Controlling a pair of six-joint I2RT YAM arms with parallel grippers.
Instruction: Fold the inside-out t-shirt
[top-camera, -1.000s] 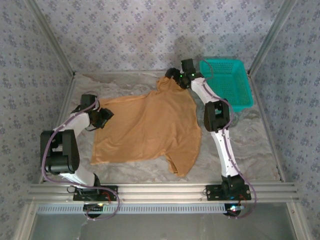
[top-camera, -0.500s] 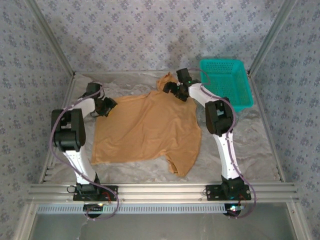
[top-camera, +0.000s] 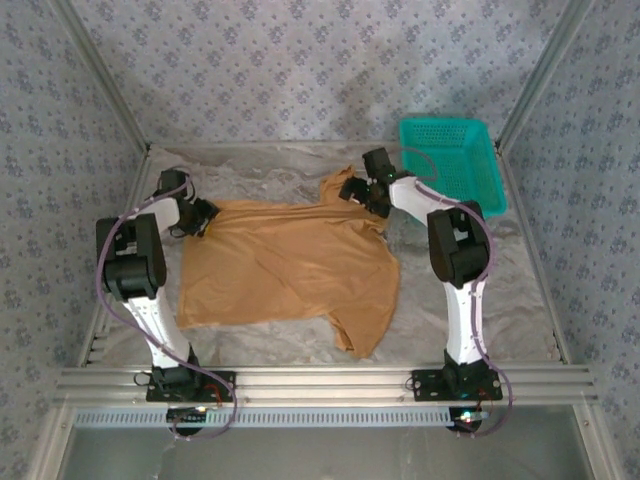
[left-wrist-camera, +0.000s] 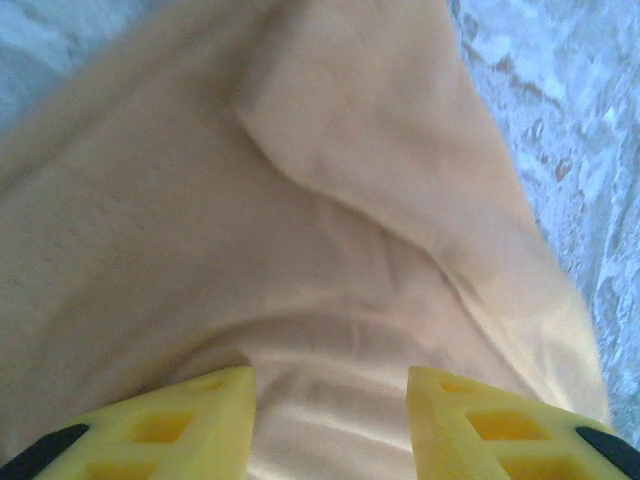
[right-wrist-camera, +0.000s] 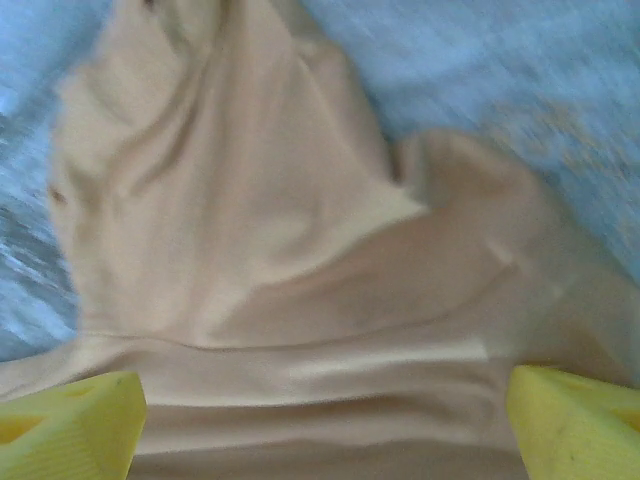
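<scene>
The tan-orange inside-out t-shirt (top-camera: 290, 260) lies spread over the middle of the table, its far edge pulled into a nearly straight line. My left gripper (top-camera: 203, 218) is at the shirt's far left corner. In the left wrist view its yellow fingers (left-wrist-camera: 200, 420) are part open over the cloth (left-wrist-camera: 300, 200). My right gripper (top-camera: 360, 195) is over the far right part of the shirt, beside a sleeve that pokes toward the back. Its fingers (right-wrist-camera: 70, 425) stand wide apart, with pleated cloth (right-wrist-camera: 250, 200) lying under and between them.
A teal basket (top-camera: 455, 165) stands at the back right, just behind the right arm. A crinkled grey cover (top-camera: 480, 280) shows on the table around the shirt. Patterned walls close in the left, back and right, and a metal rail runs along the near edge.
The left gripper moved back and to the left, drawing the shirt's far left corner with it. The right gripper came from behind the sleeve forward onto the shirt. The far edge is now straighter.
</scene>
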